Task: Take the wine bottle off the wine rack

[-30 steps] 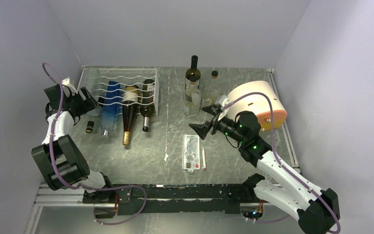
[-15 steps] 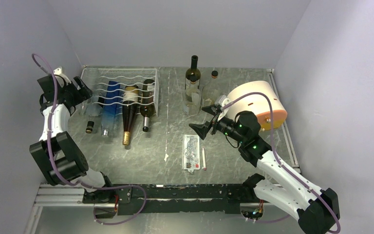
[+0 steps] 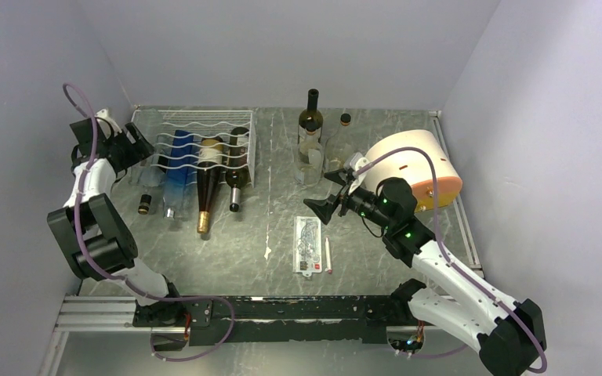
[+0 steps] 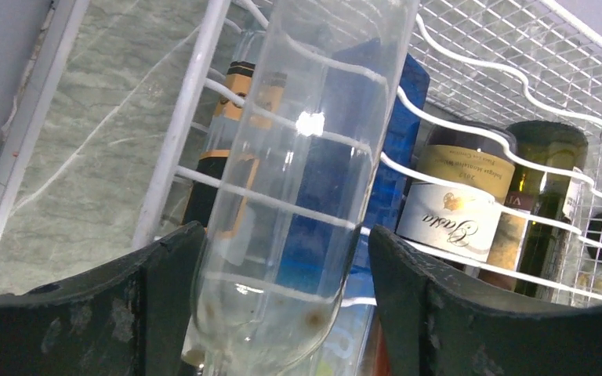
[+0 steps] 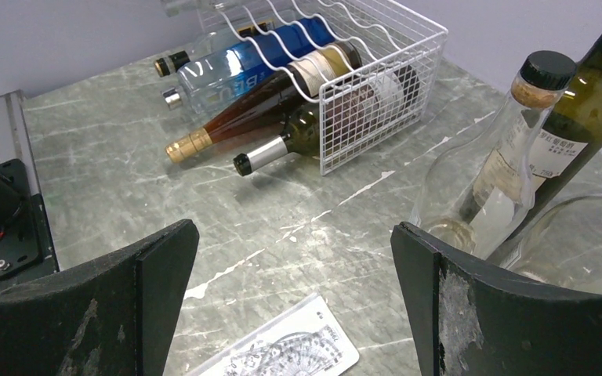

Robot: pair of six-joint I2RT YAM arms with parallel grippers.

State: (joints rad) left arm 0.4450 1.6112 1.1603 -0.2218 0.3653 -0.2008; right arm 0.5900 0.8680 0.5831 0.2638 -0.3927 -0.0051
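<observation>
The clear glass wine bottle (image 4: 306,157) lies in the leftmost slot of the white wire wine rack (image 3: 196,117), at the back left of the grey marbled counter (image 3: 266,227). In the left wrist view its base end is nearest the camera, and the rack's wavy rungs pass behind its body.

The left pincer (image 4: 282,235) straddles that base, one dark finger on each side and close against the glass. I cannot tell whether they are pressing on it, because a thin sliver seems to show at the right-hand finger.

In the neighbouring slots lie a blue bottle (image 3: 179,160), an amber bottle with a gold foil neck (image 3: 206,188) and a dark green bottle (image 3: 237,168). Their necks poke out of the rack's near side.

The task looks to be at its grasping stage. The left arm has reached the bottle, but a secure hold, the lift or slide clear of the rungs, and the setting down are all left to do.

Well apart, the right pincer (image 5: 290,231) hangs over mid-counter, spread wide with nothing between its fingers. It is near a cluster of upright bottles (image 3: 310,141) and a printed card (image 3: 307,244).
</observation>
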